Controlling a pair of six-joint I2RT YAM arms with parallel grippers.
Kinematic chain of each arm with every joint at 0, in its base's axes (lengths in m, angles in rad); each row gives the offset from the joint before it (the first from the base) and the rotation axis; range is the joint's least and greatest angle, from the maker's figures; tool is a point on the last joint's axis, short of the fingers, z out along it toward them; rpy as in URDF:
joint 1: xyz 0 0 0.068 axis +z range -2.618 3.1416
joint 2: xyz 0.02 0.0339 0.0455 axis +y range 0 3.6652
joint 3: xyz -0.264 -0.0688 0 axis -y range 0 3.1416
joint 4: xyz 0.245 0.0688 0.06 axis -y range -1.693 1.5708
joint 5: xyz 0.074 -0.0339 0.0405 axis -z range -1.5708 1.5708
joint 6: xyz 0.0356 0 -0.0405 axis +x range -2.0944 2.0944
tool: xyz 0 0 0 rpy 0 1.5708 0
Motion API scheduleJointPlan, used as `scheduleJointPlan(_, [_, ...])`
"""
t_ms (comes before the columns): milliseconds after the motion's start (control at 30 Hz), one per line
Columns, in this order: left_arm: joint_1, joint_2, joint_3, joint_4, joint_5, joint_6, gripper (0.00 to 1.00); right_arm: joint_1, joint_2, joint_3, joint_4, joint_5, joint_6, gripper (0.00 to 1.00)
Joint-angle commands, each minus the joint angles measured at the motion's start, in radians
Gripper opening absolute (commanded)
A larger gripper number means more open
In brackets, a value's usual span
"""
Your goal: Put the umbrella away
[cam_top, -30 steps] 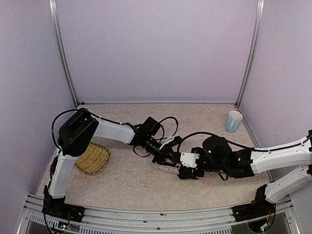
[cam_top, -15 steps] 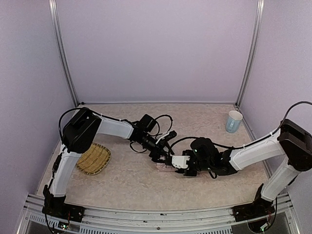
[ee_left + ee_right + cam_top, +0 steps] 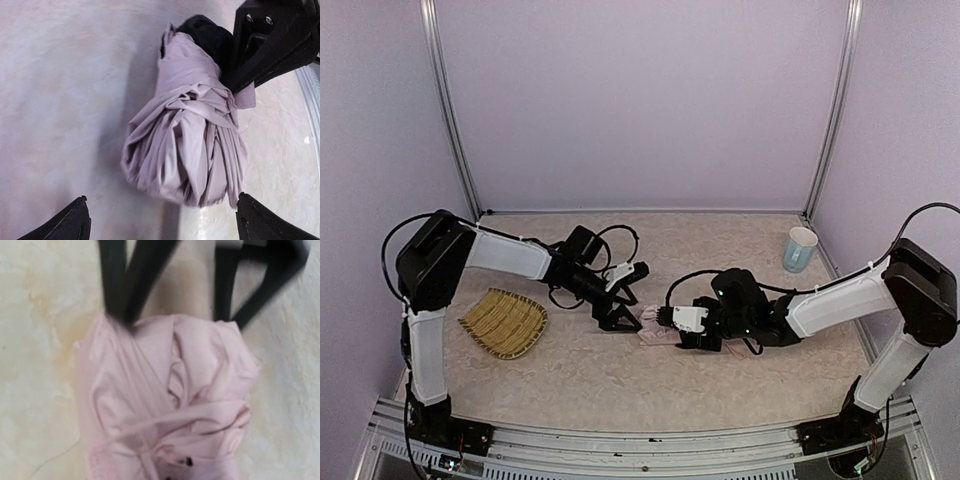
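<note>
The umbrella lies folded on the table as a pale pink bundle with a black end. My left gripper stands open just left of it, its two black fingertips astride the bundle's near end without touching it. My right gripper comes in from the right and is shut on the umbrella's far end, where its black fingers pinch the fabric. In the right wrist view the pink cloth fills the lower frame and hides those fingers; the left gripper's open fingers show above it.
A woven straw tray lies at the left near the left arm's base. A pale blue cup stands at the back right. Walls with metal posts enclose the table on three sides.
My left gripper has opened, let go of the umbrella and drawn back to the left. The right gripper has stayed shut on the umbrella and shifted it slightly left.
</note>
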Motion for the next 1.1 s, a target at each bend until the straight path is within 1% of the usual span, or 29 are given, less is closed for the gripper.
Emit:
scheduleJointPlan(0, [0.011,-0.277,-0.131,0.247,-0.318,-0.066,0.99,-0.020,0.030,0.028,-0.082,-0.018,0.009,0.00])
scheduleJointPlan(33, [0.013,-0.339,-0.166,0.321,-0.333,-0.084,0.99,-0.022,0.030,0.032,-0.086,-0.022,0.009,0.00])
scheduleJointPlan(67, [0.024,-0.403,-0.214,0.423,-0.311,-0.112,0.99,-0.022,0.029,0.035,-0.087,-0.027,0.009,0.00])
scheduleJointPlan(100, [0.037,-0.456,-0.274,0.571,-0.273,-0.186,0.99,-0.026,0.027,0.036,-0.087,-0.034,0.008,0.00])
scheduleJointPlan(167, [0.065,-0.530,-0.415,0.961,-0.168,-0.390,0.99,-0.032,0.027,0.036,-0.083,-0.050,0.011,0.00])
scheduleJointPlan(233, [0.074,-0.519,-0.523,1.348,-0.104,-0.565,0.99,-0.039,0.031,0.040,-0.081,-0.059,0.015,0.00])
scheduleJointPlan(267, [0.075,-0.490,-0.535,1.453,-0.045,-0.615,0.99,-0.041,0.033,0.044,-0.080,-0.062,0.018,0.00])
scheduleJointPlan(300, [0.076,-0.455,-0.522,1.470,0.042,-0.630,0.99,-0.044,0.036,0.049,-0.078,-0.067,0.023,0.00])
scheduleJointPlan(333, [0.074,-0.424,-0.495,1.424,0.107,-0.619,0.98,-0.047,0.036,0.051,-0.078,-0.074,0.027,0.00])
scheduleJointPlan(367, [0.071,-0.402,-0.480,1.338,0.124,-0.587,0.92,-0.049,0.037,0.053,-0.075,-0.079,0.031,0.00])
scheduleJointPlan(400, [0.061,-0.390,-0.487,1.265,0.111,-0.522,0.86,-0.055,0.038,0.053,-0.073,-0.087,0.034,0.00])
scheduleJointPlan(433, [0.042,-0.388,-0.512,1.192,0.075,-0.421,0.84,-0.059,0.038,0.053,-0.073,-0.092,0.035,0.00])
scheduleJointPlan(467, [0.014,-0.394,-0.546,1.127,0.009,-0.241,0.83,-0.061,0.038,0.051,-0.072,-0.093,0.035,0.00])
scheduleJointPlan(500, [-0.025,-0.398,-0.577,1.061,-0.097,-0.106,0.83,-0.064,0.038,0.049,-0.072,-0.093,0.034,0.00])
scheduleJointPlan(533, [-0.064,-0.392,-0.581,0.986,-0.181,-0.001,0.83,-0.065,0.038,0.049,-0.073,-0.094,0.033,0.00])
scheduleJointPlan(567, [-0.098,-0.379,-0.569,0.901,-0.259,0.069,0.83,-0.068,0.035,0.048,-0.074,-0.096,0.033,0.00])
scheduleJointPlan(600, [-0.121,-0.359,-0.559,0.869,-0.307,0.112,0.84,-0.069,0.033,0.047,-0.073,-0.098,0.032,0.00])
scheduleJointPlan(633, [-0.135,-0.338,-0.538,0.824,-0.345,0.142,0.86,-0.073,0.031,0.047,-0.072,-0.100,0.034,0.00])
scheduleJointPlan(667, [-0.147,-0.317,-0.530,0.820,-0.380,0.162,0.90,-0.073,0.028,0.047,-0.069,-0.102,0.034,0.00])
scheduleJointPlan(767, [-0.175,-0.259,-0.519,0.851,-0.454,0.214,0.98,-0.076,0.026,0.047,-0.063,-0.108,0.037,0.00])
scheduleJointPlan(833, [-0.186,-0.220,-0.482,0.809,-0.466,0.240,0.99,-0.077,0.027,0.049,-0.060,-0.112,0.039,0.00])
scheduleJointPlan(967, [-0.209,-0.151,-0.387,0.640,-0.496,0.334,0.99,-0.078,0.031,0.049,-0.060,-0.110,0.030,0.00])
scheduleJointPlan(1067, [-0.207,-0.123,-0.321,0.522,-0.505,0.351,0.99,-0.078,0.034,0.050,-0.062,-0.109,0.026,0.00])
